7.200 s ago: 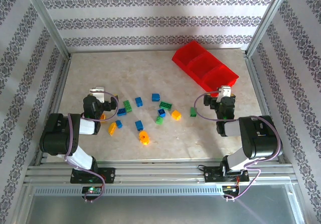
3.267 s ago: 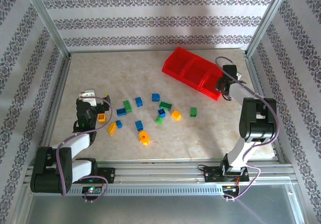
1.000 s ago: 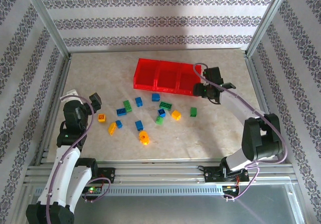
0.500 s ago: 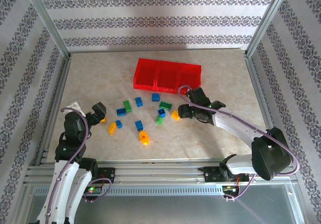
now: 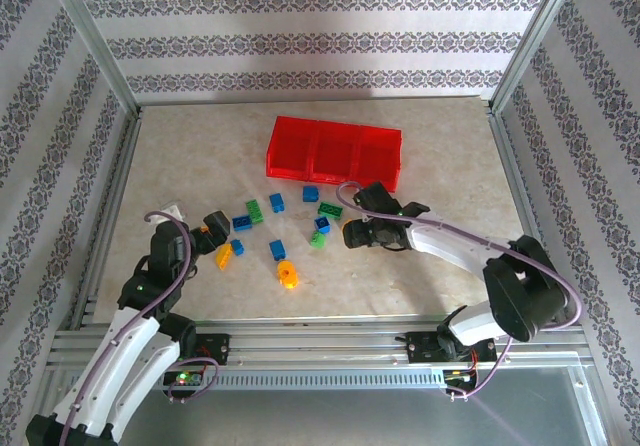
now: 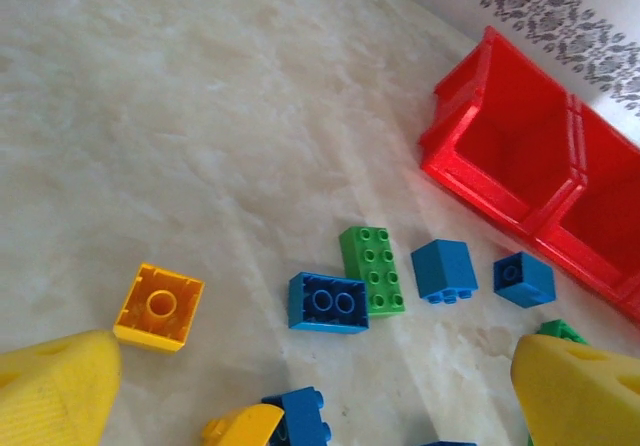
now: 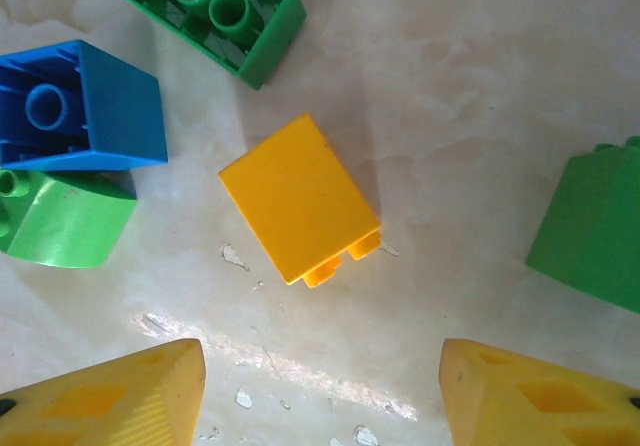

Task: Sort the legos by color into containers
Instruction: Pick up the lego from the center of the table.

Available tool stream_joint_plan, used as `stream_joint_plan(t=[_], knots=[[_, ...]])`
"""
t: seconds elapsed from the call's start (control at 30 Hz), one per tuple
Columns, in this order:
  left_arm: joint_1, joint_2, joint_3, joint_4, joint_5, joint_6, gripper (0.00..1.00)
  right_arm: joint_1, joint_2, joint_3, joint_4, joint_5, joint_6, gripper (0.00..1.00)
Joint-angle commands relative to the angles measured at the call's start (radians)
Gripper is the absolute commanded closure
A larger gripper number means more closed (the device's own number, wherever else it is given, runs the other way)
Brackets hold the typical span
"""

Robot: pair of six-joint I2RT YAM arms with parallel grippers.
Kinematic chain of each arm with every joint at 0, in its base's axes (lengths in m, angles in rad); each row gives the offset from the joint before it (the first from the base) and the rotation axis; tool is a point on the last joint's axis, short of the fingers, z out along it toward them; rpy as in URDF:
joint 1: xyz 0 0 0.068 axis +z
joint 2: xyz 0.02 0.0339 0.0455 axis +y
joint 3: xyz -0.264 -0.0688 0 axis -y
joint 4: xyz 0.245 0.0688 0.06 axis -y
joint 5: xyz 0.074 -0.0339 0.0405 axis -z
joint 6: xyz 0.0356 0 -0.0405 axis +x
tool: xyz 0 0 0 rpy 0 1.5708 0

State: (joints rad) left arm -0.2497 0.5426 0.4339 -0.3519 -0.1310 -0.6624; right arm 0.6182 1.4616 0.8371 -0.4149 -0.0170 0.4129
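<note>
Table: marbled table (image 5: 450, 166); carries the tray and all loose bricks.
Tray: red tray (image 5: 335, 123) lies flat toward the far side of the table, long side running left to right. Two inner walls split it into three square open-topped compartments in a row.
Legos: legos (image 5: 277, 249) in green, blue and yellow-orange lie scattered on the table on the near side of the tray, between the two arms. Every brick in view is outside the tray.
Left pincer: left pincer (image 6: 315, 386) spread fully, pinching nothing. Position: well above the left end of the scatter.
Left pincer finger: the finger (image 6: 55, 386) at the left of the wrist view is well above the orange brick (image 6: 160, 306), not touching it.
Ahead of left pincer: upturned blue brick (image 6: 328, 303) touches the studded green brick (image 6: 373, 269). The blue pair (image 6: 443, 269) lies just beyond, between these and the tray.
Right pincer: right pincer (image 7: 322, 376) partly spread, pinching nothing. Position: over the right end of the scatter, on the near side of the tray's right compartment.
Yellow brick: yellow brick (image 7: 300, 198) lies on its side on the table, just ahead of the gap between the right pincer's fingers, apart from both.
Around yellow brick: hollow blue brick (image 7: 80, 106) rests against the curved green piece (image 7: 60, 216) on one side. The long green brick (image 7: 215, 11) lies beyond. The edge green brick (image 7: 590, 231) is on the opposite side. None touches the yellow brick.
</note>
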Motion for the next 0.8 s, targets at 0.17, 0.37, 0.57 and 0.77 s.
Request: stream_joint_plan(t=[0.17,0.37,0.57,0.77], knots=[[-0.010,0.016,-0.027,0.052,-0.036,-0.046,0.00,0.000,0.106,0.091,-0.027,-0.007,-0.037,0.36],[-0.011,0.016,-0.023,0.027,-0.074,-0.056,0.00,-0.012,0.183,0.144,-0.023,-0.019,-0.058,0.36],[-0.011,0.010,-0.023,0.022,-0.097,-0.047,0.00,-0.028,0.255,0.190,-0.021,-0.036,-0.072,0.37],[-0.011,0.002,-0.024,0.021,-0.110,-0.042,0.00,-0.044,0.309,0.206,-0.019,-0.054,-0.065,0.39]])
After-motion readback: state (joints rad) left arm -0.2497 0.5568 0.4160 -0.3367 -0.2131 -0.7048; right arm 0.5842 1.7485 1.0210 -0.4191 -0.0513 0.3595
